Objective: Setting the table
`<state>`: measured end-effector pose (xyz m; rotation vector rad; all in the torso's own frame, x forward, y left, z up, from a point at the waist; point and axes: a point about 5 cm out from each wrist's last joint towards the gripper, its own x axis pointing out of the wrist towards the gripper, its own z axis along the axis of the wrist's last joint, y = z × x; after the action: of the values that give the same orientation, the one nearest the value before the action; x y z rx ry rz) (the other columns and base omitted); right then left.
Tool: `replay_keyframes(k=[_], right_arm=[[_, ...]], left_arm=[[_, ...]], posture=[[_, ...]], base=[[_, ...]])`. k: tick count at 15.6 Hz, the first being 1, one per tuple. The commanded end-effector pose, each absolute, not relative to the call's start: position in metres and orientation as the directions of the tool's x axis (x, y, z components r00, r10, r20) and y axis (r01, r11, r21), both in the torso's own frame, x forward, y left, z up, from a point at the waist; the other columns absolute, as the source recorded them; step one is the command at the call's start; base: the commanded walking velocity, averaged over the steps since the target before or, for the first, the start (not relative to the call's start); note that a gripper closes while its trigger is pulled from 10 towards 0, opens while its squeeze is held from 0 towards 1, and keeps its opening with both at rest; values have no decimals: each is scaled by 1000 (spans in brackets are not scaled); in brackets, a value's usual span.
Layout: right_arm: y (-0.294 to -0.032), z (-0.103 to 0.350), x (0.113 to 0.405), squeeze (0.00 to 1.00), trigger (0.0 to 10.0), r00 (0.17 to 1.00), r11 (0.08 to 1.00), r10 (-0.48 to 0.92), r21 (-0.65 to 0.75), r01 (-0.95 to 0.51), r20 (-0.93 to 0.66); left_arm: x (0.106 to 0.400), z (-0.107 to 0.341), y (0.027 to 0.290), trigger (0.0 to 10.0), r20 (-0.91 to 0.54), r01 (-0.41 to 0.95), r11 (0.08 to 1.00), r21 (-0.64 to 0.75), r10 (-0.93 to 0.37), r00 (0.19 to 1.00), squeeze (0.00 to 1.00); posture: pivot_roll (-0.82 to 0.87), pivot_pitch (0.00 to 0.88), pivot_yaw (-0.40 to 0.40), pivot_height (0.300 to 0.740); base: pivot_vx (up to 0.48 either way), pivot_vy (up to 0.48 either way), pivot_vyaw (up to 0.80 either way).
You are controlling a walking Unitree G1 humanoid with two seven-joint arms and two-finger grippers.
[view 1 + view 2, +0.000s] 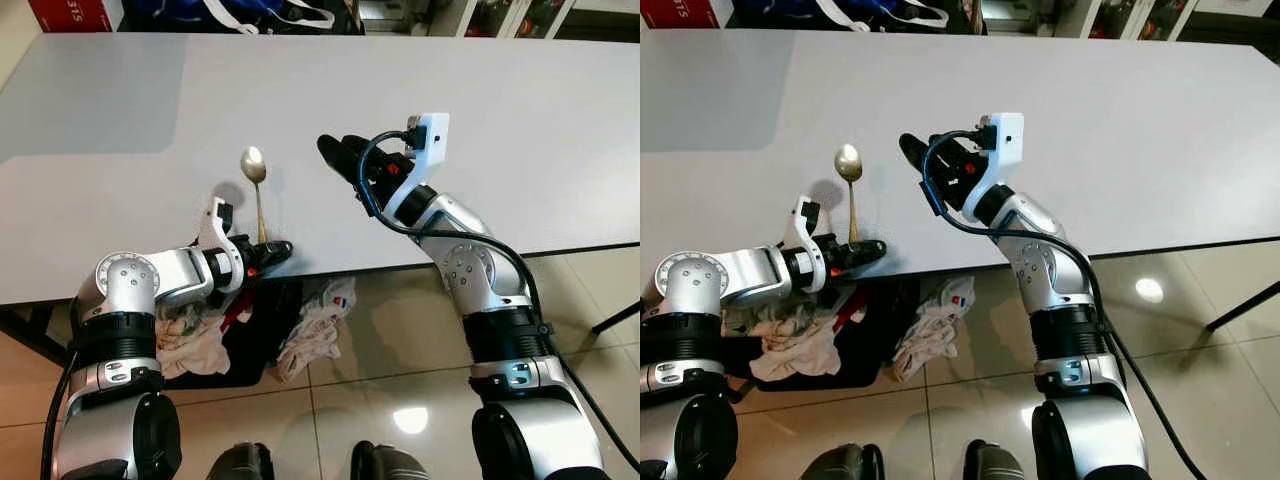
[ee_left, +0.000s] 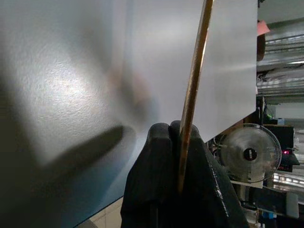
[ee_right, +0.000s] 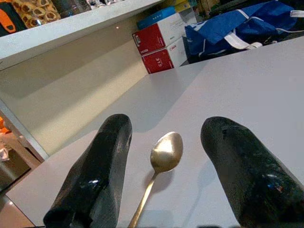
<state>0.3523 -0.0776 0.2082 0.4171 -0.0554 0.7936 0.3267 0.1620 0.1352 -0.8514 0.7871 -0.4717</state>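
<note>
A gold spoon (image 1: 256, 190) is held lengthwise above the white table (image 1: 120, 100), bowl pointing away from me, handle end near the front edge. My left gripper (image 1: 272, 250) is at that front edge, shut on the handle end of the spoon (image 2: 190, 109). My right gripper (image 1: 335, 155) hovers over the table to the right of the spoon, open, nothing between its fingers (image 3: 104, 161). In the right wrist view the spoon (image 3: 164, 154) shows in the gap between the fingers, further out above the table.
Crumpled cloths (image 1: 315, 325) and a dark bag lie on the tiled floor under the table's front edge. A blue bag (image 3: 237, 28) and red boxes (image 3: 161, 42) are at the table's far side. A black cable (image 1: 420, 235) loops along my right arm.
</note>
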Motion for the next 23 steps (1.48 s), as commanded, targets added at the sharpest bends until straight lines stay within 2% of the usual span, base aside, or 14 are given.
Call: replay_keyframes(k=[1, 3, 4, 5, 6, 7, 9, 11, 13, 15, 16, 17, 19, 23], right_arm=[[-82, 211, 351, 0, 10000, 715, 634, 666, 345, -692, 210], [-82, 211, 350, 0, 10000, 716, 634, 665, 346, -692, 213], [-81, 211, 350, 0, 10000, 716, 633, 665, 347, -692, 215], [-82, 211, 350, 0, 10000, 716, 632, 664, 350, -692, 216], [-81, 211, 349, 0, 10000, 715, 630, 665, 352, -693, 218], [-81, 211, 348, 0, 10000, 714, 628, 664, 354, -693, 220], [-80, 212, 347, 0, 10000, 712, 624, 666, 357, -695, 224], [-81, 213, 346, 0, 10000, 712, 621, 664, 362, -695, 229], [-81, 213, 346, 0, 10000, 712, 620, 664, 365, -695, 229], [-81, 212, 345, 0, 10000, 712, 618, 665, 367, -695, 226], [-81, 212, 344, 0, 10000, 711, 618, 666, 369, -694, 224], [-81, 211, 344, 0, 10000, 711, 617, 667, 370, -694, 222], [-80, 211, 343, 0, 10000, 710, 614, 669, 373, -695, 222], [-82, 209, 343, 0, 10000, 712, 618, 669, 372, -692, 214]], left_arm=[[328, 137, 163, 10000, -439, 57, 596, -801, -649, 622, 0], [330, 136, 167, 10000, -456, 42, 607, -794, -639, 620, 47], [330, 134, 169, 10000, -466, 35, 616, -787, -630, 621, 153], [331, 133, 170, 10000, -472, 28, 622, -783, -623, 623, 855], [334, 132, 171, 10000, -480, 18, 628, -778, -613, 628, 886], [334, 132, 172, 10000, -480, 18, 629, -778, -611, 629, 980], [339, 130, 176, 10000, -482, 0, 632, -775, -590, 648, 1000], [341, 129, 181, 10000, -489, -12, 642, -766, -571, 659, 1000], [346, 134, 193, 10000, -480, -25, 665, -746, -512, 712, 1000], [352, 137, 218, 10000, -534, -96, 783, -614, -323, 781, 980], [354, 140, 236, 10000, -550, -160, 847, -508, -176, 817, 831], [355, 143, 246, 10000, -545, -196, 872, -449, -93, 833, 0], [354, 149, 251, 10000, -531, -206, 889, -409, -49, 846, 0], [352, 159, 245, 10000, -540, -139, 970, -197, 11, 842, 0]], posture=[[-103, 131, -34, 740], [-105, 132, -32, 740], [-106, 132, -33, 740], [-108, 133, -34, 740], [-111, 134, -35, 740], [-113, 135, -34, 740], [-115, 135, -34, 740], [-120, 140, -36, 740], [-121, 140, -41, 740], [-119, 141, -43, 740], [-120, 141, -45, 740], [-117, 143, -46, 740], [-116, 144, -47, 740], [-117, 138, -46, 740]], base=[[0, 0, 0], [0, 0, 0], [0, 0, 0], [0, 0, 0], [0, 0, 0], [0, 0, 0], [0, 0, 0], [0, 0, 0], [0, 0, 0], [0, 0, 0], [0, 0, 0], [0, 0, 0], [0, 0, 0], [0, 0, 0]])
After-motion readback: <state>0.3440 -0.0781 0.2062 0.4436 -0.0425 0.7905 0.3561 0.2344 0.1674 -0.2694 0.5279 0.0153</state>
